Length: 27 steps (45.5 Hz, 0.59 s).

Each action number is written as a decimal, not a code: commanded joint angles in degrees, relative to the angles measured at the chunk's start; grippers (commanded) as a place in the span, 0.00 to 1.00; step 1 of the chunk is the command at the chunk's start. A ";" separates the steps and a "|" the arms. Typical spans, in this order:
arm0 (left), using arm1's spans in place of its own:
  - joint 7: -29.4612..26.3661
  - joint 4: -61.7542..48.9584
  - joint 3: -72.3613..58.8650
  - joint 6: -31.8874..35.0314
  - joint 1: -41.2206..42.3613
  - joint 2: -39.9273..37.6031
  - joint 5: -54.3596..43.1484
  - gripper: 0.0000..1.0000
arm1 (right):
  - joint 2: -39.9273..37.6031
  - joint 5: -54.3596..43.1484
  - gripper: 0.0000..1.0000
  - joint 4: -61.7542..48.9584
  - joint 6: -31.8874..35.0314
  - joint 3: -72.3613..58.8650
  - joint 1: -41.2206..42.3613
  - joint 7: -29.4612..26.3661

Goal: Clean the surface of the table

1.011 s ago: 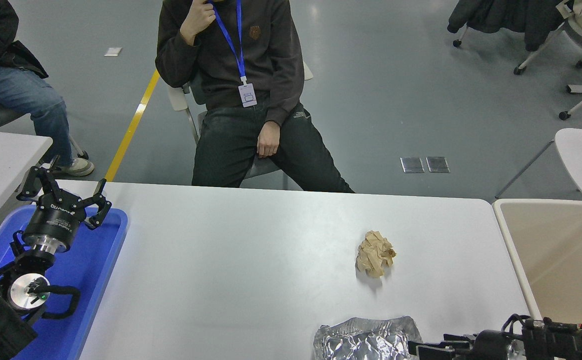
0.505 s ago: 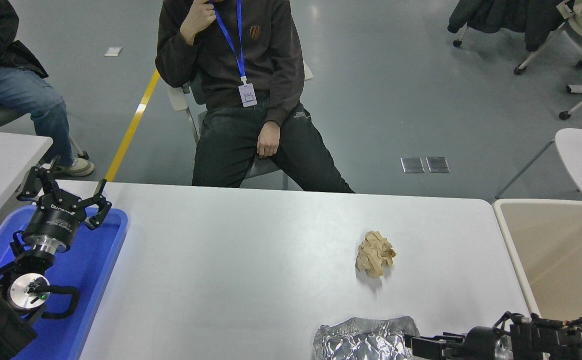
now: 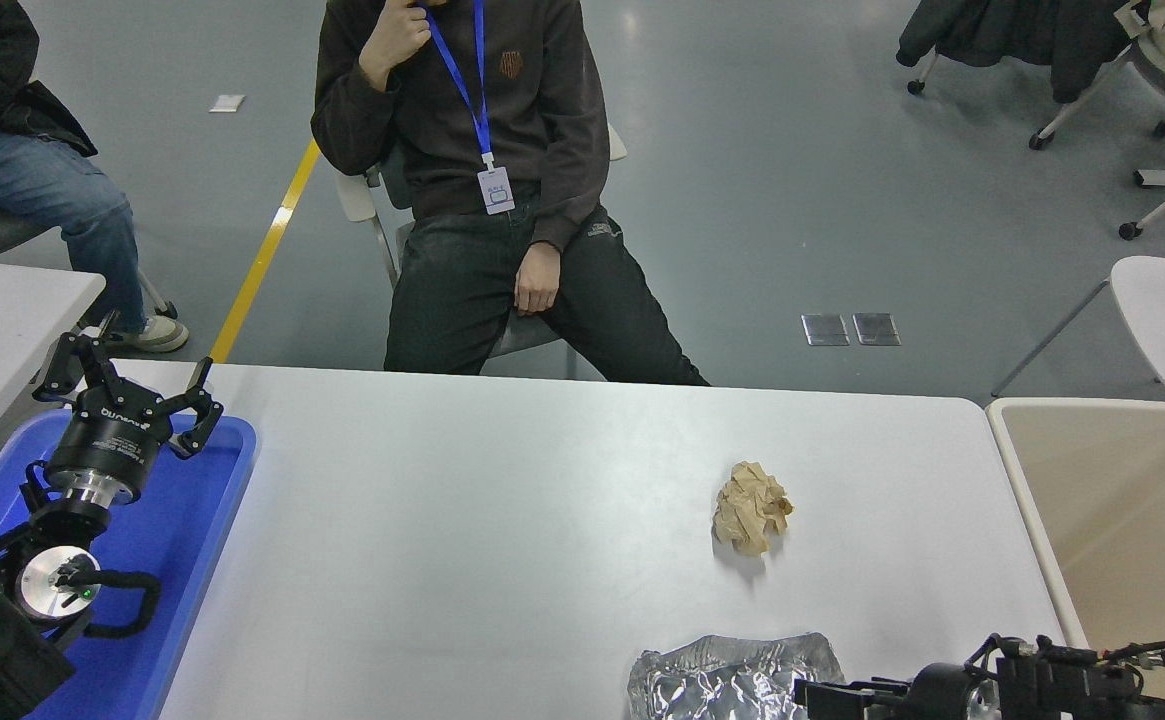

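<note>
Right gripper (image 3: 810, 692) low over foil (image 3: 722, 682); table surface (image 3: 482, 520) white; grey floor (image 3: 792, 150).

Black arms (image 3: 2, 620) — silver wrist rings, looping black cables.

A: Identify loose items.
B: Crumpled brown paper ball (image 3: 751, 520); crinkled foil sheet (image 3: 732, 680) near the front edge.
A: Containers?
B: Blue tray (image 3: 204, 540) at left; beige bin (image 3: 1122, 520) at right.
A: Personnel?
B: Seated person (image 3: 502, 190), far side.
</note>
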 commanded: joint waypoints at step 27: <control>-0.04 -0.02 0.00 0.00 0.00 0.00 0.00 1.00 | 2.28 -3.10 0.78 -4.55 -0.29 -1.27 0.18 0.56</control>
